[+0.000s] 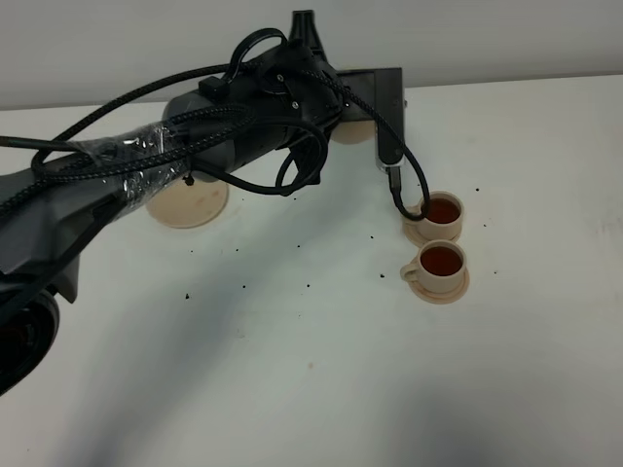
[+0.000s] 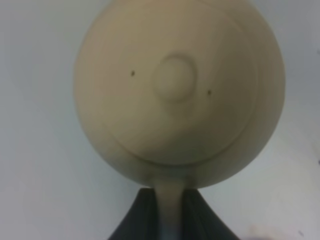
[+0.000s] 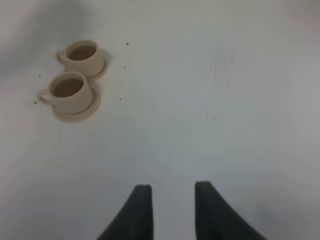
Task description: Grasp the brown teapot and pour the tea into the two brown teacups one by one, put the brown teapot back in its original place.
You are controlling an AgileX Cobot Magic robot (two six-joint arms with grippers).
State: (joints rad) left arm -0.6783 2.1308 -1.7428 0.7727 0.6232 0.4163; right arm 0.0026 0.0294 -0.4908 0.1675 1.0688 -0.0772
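Because both cups (image 1: 441, 263) already hold dark tea, the pouring looks done, and the left gripper (image 2: 170, 212) is clamped on the handle of the teapot (image 2: 180, 92) so the pot can go home. The pot hangs upright near the far edge of the bench, mostly hidden under the arm in the high view, and its big saucer (image 1: 187, 204) waits bare toward the far left, so the pot likely needs to go that way. The right gripper (image 3: 172, 207) has its fingers apart and holds nothing, staying out of the way.

left arm (image 1: 195, 146) stretched forward, jaws clamped
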